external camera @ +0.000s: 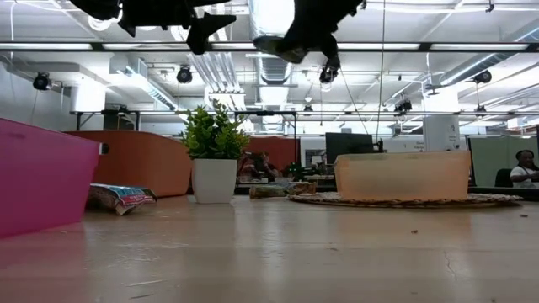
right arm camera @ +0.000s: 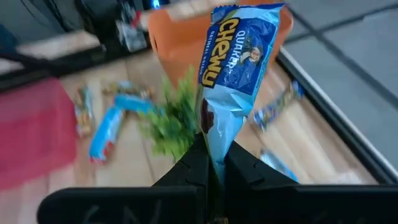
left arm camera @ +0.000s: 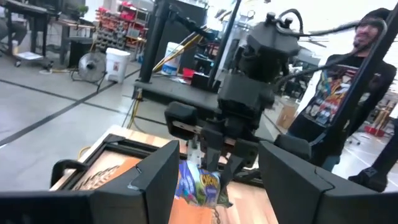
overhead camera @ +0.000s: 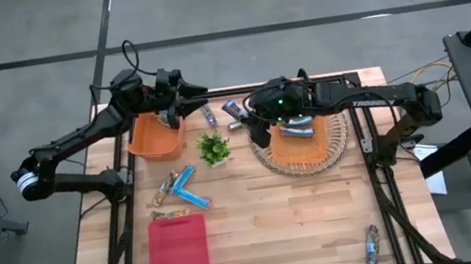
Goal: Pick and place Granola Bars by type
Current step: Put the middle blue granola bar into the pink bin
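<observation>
My right gripper is shut on a bright blue granola bar, high above the table between the small green plant and the orange bin on the wicker tray. A silver-blue bar lies in that bin. My left gripper hangs open and level above the other orange bin, holding nothing. Several more bars lie flat on the table: two at the far side, a cluster left of centre, and one near the front right. My right gripper pinches the blue bar by one crimped end between its two fingers. The fingers slant down and lie along the bar. The rest of the bar sticks out past the fingertips, lifted clear of the table.
A red bin stands at the near left. The plant stands between the two orange bins. A person stands beyond the table's right side. Bare wood lies at the near middle.
</observation>
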Robot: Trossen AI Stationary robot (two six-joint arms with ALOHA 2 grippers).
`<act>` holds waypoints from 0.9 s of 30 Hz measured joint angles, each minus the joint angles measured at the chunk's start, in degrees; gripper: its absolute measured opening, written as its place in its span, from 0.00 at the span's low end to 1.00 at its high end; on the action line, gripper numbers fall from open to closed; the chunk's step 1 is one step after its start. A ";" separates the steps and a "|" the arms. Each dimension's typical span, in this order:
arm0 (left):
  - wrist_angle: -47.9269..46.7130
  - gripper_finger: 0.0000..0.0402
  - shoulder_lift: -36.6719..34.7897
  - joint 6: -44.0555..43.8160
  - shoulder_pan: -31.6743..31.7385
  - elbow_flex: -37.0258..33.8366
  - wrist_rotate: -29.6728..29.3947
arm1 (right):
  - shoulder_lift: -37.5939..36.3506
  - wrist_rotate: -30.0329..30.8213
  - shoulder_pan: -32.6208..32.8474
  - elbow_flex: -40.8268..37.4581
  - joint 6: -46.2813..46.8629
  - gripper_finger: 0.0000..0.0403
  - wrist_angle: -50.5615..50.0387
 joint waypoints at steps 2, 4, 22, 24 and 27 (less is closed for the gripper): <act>0.82 0.50 0.02 -0.06 -0.39 0.00 0.00 | -0.16 0.02 0.02 0.43 0.00 0.03 1.27; 1.12 0.50 0.02 -0.10 -0.68 0.00 -0.01 | -0.11 -0.01 0.02 1.57 0.00 0.03 1.24; 15.27 0.50 1.66 -7.35 -6.09 0.00 -5.72 | -0.03 -0.01 0.02 10.13 -1.49 0.03 8.89; 15.65 0.50 2.35 -7.03 -6.87 0.00 -6.94 | -0.03 -0.01 0.12 10.17 -1.32 0.03 9.45; 16.91 0.50 3.82 -7.14 -7.85 0.00 -7.84 | -0.03 -0.01 0.40 10.19 -1.25 0.03 9.65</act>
